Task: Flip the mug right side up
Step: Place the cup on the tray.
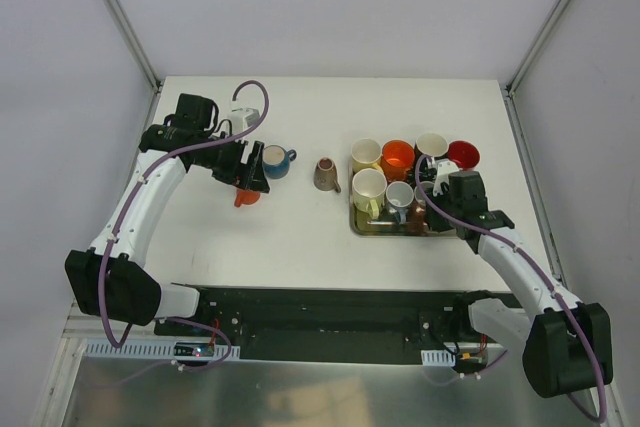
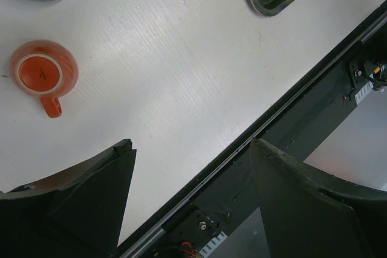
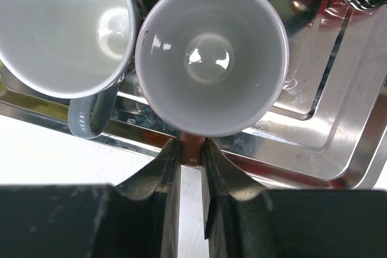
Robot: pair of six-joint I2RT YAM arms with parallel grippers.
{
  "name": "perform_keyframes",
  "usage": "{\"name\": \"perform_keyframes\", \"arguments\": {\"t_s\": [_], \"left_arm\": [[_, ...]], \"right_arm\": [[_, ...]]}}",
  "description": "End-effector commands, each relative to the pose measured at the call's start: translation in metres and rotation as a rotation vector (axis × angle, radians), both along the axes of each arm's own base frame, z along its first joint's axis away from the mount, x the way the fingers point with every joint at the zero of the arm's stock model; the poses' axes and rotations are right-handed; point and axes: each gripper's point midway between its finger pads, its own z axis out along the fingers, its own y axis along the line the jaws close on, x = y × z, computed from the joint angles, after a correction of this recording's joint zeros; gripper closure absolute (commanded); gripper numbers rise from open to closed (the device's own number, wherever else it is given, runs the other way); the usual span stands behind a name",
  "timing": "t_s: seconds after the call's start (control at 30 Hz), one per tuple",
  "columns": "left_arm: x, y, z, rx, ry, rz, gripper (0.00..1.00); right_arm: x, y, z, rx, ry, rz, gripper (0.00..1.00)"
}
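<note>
Mug [image 3: 210, 58] sits mouth-up in tray [image 3: 338, 149], handle clamped by right gripper [image 3: 191, 146]; release remains. Orange mug [image 2: 43, 72] bottom-up on table [image 2: 181, 58], unturned; left gripper [image 2: 190, 144] spread, empty.

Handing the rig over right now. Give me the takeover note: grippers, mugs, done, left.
Left gripper: open, above the table near the orange mug, not touching it.
Right gripper: shut on the handle of the tray mug, which stands upright in the steel tray.
Mugs: orange mug is base-up on the table beside the base-up blue mug. The brown mug, mid-table, also looks base-up.
Done: tray mug is right side up.
Left: release it, then flip the orange mug, blue mug and brown mug, probably orange first with the left arm.
</note>
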Motion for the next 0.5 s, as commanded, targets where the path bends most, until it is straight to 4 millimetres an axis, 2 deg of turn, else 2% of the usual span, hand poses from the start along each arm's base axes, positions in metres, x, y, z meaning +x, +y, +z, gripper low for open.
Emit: {"name": "perform_keyframes", "arguments": {"t_s": [0.0,0.2,0.33,0.47], "left_arm": [[-0.0013,-0.0036,0.0070,-0.041,-0.009,-0.006,0.21],[-0.0001,-0.0034,0.0059,-0.039,-0.008,-0.004,0.21],[-0.0005,-0.0043,0.0033,-0.044,0.002,-0.004,0.21],[0.0002,-0.0040,0.0039,-0.042,-0.004,-0.003,0.21]], "right_arm": [[0.0052,0.0050,0.0183,0.032,-0.031,0.008,0.92],[0.0060,0.0065,0.0263,0.046,-0.030,-0.001,0.93],[0.0058,0.0063,0.0226,0.044,-0.018,-0.003,0.90],[0.0069,0.0061,0.0239,0.044,-0.022,-0.007,0.77]]}}
